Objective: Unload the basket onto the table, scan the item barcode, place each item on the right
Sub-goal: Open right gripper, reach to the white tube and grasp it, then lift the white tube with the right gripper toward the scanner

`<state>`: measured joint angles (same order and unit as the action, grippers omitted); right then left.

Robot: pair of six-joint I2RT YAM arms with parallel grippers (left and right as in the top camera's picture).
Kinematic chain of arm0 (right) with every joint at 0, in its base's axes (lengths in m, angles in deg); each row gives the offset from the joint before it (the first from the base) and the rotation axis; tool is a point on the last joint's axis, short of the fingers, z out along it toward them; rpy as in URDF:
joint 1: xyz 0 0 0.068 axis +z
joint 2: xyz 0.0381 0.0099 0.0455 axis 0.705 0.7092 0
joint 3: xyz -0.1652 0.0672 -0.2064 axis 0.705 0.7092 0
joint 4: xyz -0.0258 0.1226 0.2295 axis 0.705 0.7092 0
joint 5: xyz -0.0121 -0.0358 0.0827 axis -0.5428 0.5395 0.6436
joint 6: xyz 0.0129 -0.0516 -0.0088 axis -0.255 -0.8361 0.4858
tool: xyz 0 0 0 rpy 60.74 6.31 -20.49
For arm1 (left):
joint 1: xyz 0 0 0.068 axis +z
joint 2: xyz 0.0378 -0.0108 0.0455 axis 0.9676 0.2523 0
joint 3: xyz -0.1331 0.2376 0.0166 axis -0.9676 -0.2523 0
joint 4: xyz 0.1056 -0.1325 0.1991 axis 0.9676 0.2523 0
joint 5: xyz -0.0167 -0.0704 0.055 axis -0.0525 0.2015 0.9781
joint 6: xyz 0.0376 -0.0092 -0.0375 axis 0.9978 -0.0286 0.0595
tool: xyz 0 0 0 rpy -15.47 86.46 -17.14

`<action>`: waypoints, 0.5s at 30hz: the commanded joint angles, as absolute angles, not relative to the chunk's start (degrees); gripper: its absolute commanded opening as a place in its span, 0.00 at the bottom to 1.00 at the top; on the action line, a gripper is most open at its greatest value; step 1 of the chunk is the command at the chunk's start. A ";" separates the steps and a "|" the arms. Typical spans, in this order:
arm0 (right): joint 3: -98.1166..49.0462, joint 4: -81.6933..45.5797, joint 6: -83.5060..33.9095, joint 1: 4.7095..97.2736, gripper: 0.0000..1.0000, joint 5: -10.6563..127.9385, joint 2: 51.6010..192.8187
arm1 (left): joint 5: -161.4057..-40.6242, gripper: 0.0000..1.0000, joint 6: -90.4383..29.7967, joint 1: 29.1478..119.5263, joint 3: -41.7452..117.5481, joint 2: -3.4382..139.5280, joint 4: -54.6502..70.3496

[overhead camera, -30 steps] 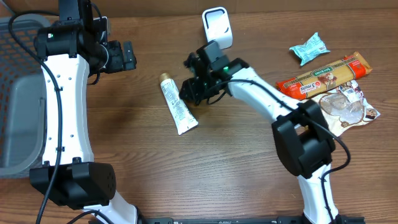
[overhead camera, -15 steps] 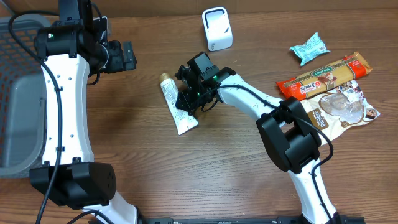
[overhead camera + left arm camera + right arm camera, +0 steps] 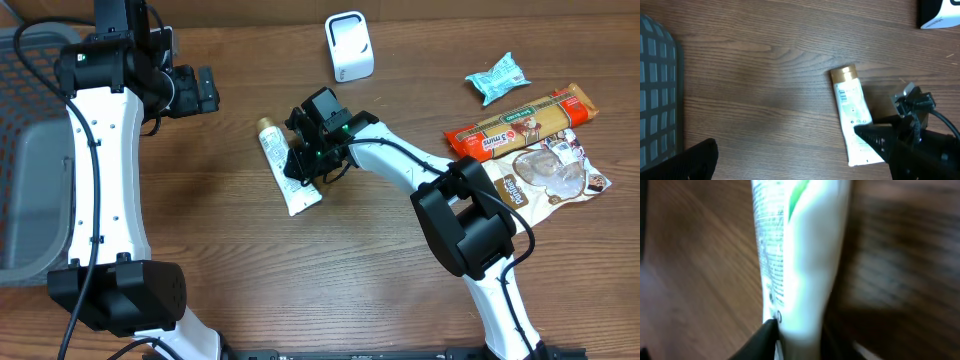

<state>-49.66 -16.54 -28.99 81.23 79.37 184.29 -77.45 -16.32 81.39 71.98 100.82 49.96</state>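
1. Item: the tube (image 3: 276,158) is white with a gold cap. It lies flat on the table (image 3: 330,280), left of centre, with the cap toward the far side and the crimped end nearer.
2. Right gripper (image 3: 302,168): it is set down on the near half of the tube. In the wrist view the tube fills the gap and one finger (image 3: 765,335) touches its edge. I judge the jaws to be pinching the tube, which rests on the wood.
3. Left gripper (image 3: 207,90): it hovers at the far left, well apart from the tube, with its jaws spread and nothing between them. The basket (image 3: 25,150) stands at the left edge.
4. Scanner (image 3: 349,45): a white unit standing at the far side, to the right of the tube and well apart from it.
5. Step in hand, as judged: securing the hold before the lift.
6. Recommendation: a soft tube deforms, so grip only firmly enough to stop it slipping, and lift straight up before swinging. The cap end is the heavier, so expect it to droop from a hold this near the crimp.
7. Barcode: on the tube's upward face, next to the gold cap. Fine print shows along one face of the tube in both wrist views, but it is too small to read. That face should be turned squarely to the scanner window, with no finger covering it.
8. Hazard: the tube may twist in the jaws during the carry.
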 commanded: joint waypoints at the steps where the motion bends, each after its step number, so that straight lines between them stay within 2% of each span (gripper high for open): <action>1: -48.33 -15.79 -27.99 81.56 0.04 83.83 184.25 | -77.43 0.99 -15.47 80.99 72.61 100.58 49.94; 8: -50.40 -10.59 -28.34 78.61 0.04 87.44 182.24 | -77.45 1.00 -15.47 80.99 72.61 100.58 49.91; 15: -51.19 -3.40 -36.03 70.72 0.04 96.57 170.57 | -77.45 1.00 -15.45 80.58 72.61 100.58 49.94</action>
<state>-49.75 -3.58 -32.05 74.96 89.73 180.67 -77.45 -16.34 81.36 71.98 100.82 49.96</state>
